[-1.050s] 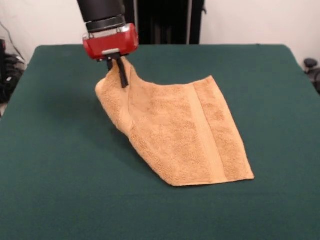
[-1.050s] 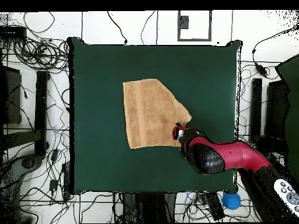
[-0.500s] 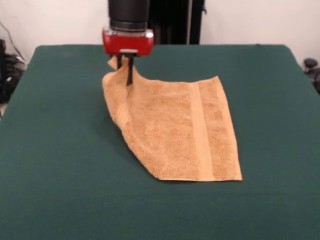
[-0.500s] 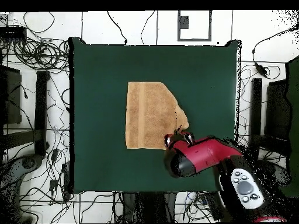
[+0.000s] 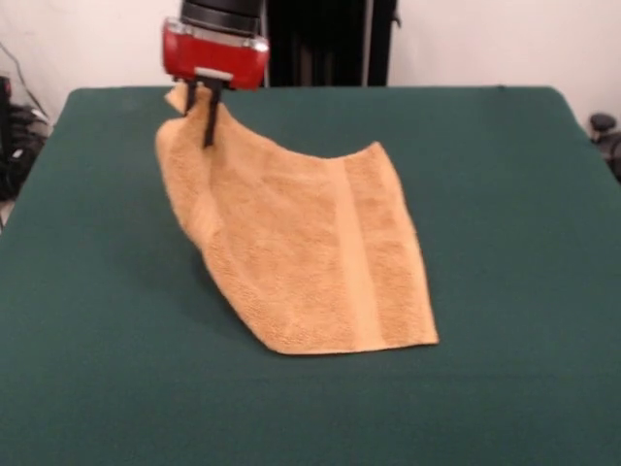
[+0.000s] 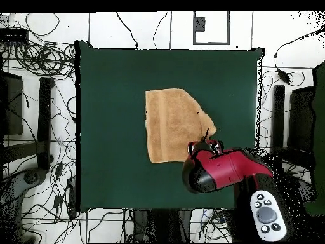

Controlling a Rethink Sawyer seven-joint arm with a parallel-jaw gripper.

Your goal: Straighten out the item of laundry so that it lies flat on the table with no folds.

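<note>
Orange-tan towel (image 5: 301, 252), plain dark green table (image 5: 505, 194), red claw (image 5: 201, 115).

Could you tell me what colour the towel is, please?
The towel is orange-tan, clearest in the front view.

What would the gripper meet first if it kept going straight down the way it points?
The gripper is shut on the towel, whose raised corner it holds; below that, probably the green table, though depth is unclear.
</note>
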